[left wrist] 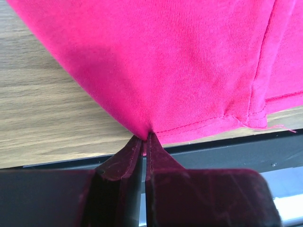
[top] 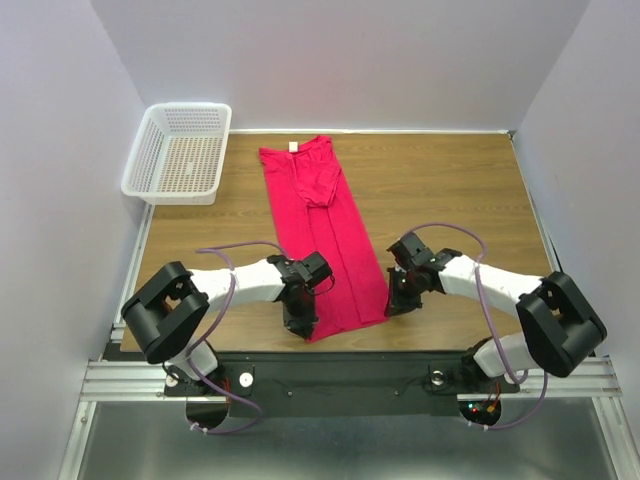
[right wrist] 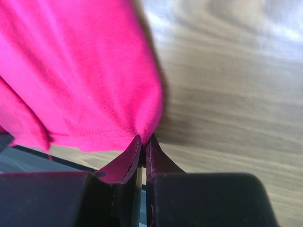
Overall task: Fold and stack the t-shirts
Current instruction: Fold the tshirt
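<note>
Shirt (top: 325, 250): lies on the table (top: 450, 190), folded lengthwise into one long strip. Runs from the far edge, left of centre, down to the near edge, slanting a little to the right as it nears the arms. Carries a white label (top: 293, 147) at the far end and a smaller flap (top: 322, 180) of the same cloth doubled over just below it. Ends in a stitched hem (left wrist: 199, 125) at the near edge.

Left gripper (top: 302, 325): sits at the near-left corner of the strip. In the wrist view (left wrist: 146, 137), jaws together, clamped on the cloth right at the hem line. Pink fabric gathers to a point at the tips and fans out above them, with wood grain to the left and the dark table edge below.

Right gripper (top: 392, 305): sits at the near-right corner, across the strip from the left one. In its wrist view (right wrist: 143, 138), jaws likewise pressed together on a pinch of cloth beside the hem. Fabric bulges up and left from the tips; bare wood fills the right side, blurred.

Basket (top: 140, 165): white mesh, stands at the far-left corner of the table, well apart from both grippers, its near-right corner close to the far end of the strip.
</note>
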`<state>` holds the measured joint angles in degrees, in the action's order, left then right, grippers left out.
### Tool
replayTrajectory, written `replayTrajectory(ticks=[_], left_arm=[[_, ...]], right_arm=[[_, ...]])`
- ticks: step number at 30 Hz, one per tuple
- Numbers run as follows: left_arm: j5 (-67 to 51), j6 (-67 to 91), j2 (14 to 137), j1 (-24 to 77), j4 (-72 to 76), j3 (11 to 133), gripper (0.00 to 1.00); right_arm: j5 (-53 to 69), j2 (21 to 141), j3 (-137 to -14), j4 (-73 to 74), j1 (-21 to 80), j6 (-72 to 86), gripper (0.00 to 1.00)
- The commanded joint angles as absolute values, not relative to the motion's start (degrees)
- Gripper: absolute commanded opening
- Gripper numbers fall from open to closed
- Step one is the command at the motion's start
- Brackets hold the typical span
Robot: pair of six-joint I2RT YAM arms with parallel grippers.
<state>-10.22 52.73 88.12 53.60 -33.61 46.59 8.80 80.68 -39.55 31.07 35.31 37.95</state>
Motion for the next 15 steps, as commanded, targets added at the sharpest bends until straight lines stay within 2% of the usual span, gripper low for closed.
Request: replayTrajectory(ticks=[1,6,15], left_arm=[[-9.9,50.8,84.2,54.0,-36.4,44.1,0.0],[-9.8,51.8,79.5,54.2,-37.9,44.1,0.0],[-8.6,49.3,76.6,49.1,-39.6,50.0,0.0]], right_arm=[[6.9,78.0,-37.2,37.3,35.9,37.5,0.05],[7.7,74.6,-37.7,40.7,35.9,38.0,0.04],[1.4,81.0,-57.3,46.6,35.9,33.8,0.04]])
